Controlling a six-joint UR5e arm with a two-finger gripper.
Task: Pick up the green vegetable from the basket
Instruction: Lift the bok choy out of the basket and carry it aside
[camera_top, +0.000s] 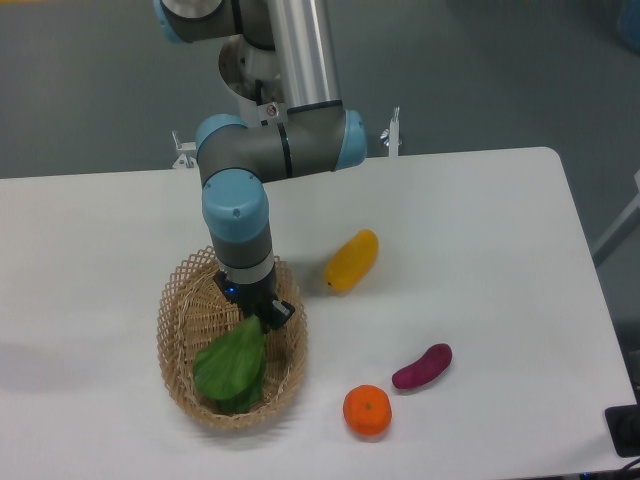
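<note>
The green vegetable (232, 366) has broad green leaves and lies in the near half of the tan wicker basket (180, 300), its narrow end pointing up toward the gripper. My gripper (257, 318) reaches down into the basket and its fingers sit at the vegetable's narrow upper end. The fingers look closed around that end, but the stalk itself is hidden behind them. The vegetable still rests low in the basket.
A yellow oblong fruit (352, 260) lies right of the basket. A purple eggplant (422, 366) and an orange (367, 410) lie at the front right. The table's surface runs on below the basket.
</note>
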